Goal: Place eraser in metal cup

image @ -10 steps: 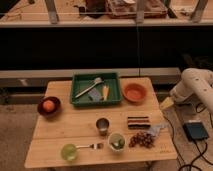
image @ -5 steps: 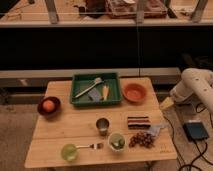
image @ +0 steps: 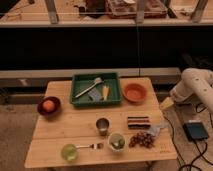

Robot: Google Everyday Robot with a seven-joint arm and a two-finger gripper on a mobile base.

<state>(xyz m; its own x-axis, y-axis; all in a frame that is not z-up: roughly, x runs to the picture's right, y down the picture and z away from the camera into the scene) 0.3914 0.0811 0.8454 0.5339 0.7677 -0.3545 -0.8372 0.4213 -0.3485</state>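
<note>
The eraser, a flat dark block with reddish and pale stripes, lies on the wooden table right of centre. The metal cup, small and shiny grey, stands upright to its left, a short gap away. My white arm reaches in from the right edge of the view. My gripper hangs beyond the table's right edge, above and to the right of the eraser, touching nothing.
A green tray with utensils sits at the back. An orange bowl is right of it. A dark bowl with an orange is left. A white cup, green cup, fork and brown cluster line the front.
</note>
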